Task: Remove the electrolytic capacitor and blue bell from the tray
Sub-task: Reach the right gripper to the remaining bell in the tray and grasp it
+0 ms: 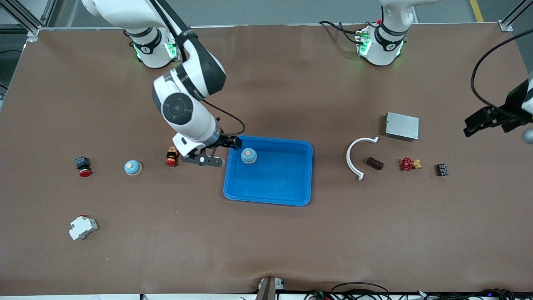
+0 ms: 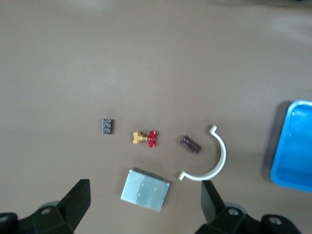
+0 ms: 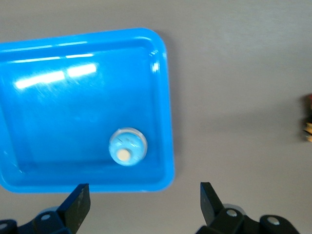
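Note:
A light blue bell (image 1: 248, 156) (image 3: 127, 146) sits in the blue tray (image 1: 291, 183) (image 3: 48, 122), close to the rim at the right arm's end. My right gripper (image 1: 220, 151) (image 3: 142, 195) hangs open and empty just outside that rim. A second light blue bell (image 1: 133, 167) stands on the table toward the right arm's end. The dark brown capacitor (image 1: 374, 163) (image 2: 190, 144) lies on the table between a white curved clip and a red valve. High over the left arm's end of the table, my left gripper (image 1: 489, 123) (image 2: 146, 184) is open and empty.
Round the capacitor lie a white curved clip (image 1: 357, 156), a grey metal box (image 1: 402, 126), a red-handled valve (image 1: 408, 164) and a small black block (image 1: 441, 169). Toward the right arm's end are two red push buttons (image 1: 83, 165) (image 1: 171, 156) and a white breaker (image 1: 82, 228).

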Controlling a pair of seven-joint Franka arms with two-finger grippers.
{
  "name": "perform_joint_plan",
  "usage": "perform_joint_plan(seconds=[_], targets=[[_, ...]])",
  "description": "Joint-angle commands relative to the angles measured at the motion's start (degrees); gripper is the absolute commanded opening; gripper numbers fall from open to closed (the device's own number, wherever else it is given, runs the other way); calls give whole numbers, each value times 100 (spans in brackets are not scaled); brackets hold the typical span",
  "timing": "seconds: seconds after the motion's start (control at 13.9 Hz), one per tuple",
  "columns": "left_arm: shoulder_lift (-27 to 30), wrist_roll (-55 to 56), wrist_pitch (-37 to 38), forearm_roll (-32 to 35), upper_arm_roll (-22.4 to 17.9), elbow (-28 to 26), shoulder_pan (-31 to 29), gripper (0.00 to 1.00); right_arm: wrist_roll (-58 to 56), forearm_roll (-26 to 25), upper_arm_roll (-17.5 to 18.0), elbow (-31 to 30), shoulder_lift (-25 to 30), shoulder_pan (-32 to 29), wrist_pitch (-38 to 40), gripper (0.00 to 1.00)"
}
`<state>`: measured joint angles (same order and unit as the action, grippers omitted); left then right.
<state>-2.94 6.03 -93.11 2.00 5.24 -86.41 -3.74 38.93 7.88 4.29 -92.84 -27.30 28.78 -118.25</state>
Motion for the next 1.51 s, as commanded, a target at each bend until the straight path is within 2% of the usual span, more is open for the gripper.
perform_joint_plan(seconds=[0.0, 0.22, 0.43, 0.94, 1.44], targets=[[355, -382, 441, -139, -348, -78, 260, 100, 142, 29, -78, 546, -591, 101, -84, 100], [601, -374, 776, -69, -454, -104, 487, 100, 124, -6, -78, 775, -916, 163, -111, 100], [751, -392, 821, -95, -507, -262, 454, 100, 80, -6, -78, 811, -1180, 259, -215, 100], [576, -383, 777, -112, -437, -263, 506, 100, 89, -190, -87, 759, -1462, 523, -637, 100], [470, -287, 698, -86, -322, -263, 506, 100, 54, -393, -95, 741, -1620, 506, -673, 100]])
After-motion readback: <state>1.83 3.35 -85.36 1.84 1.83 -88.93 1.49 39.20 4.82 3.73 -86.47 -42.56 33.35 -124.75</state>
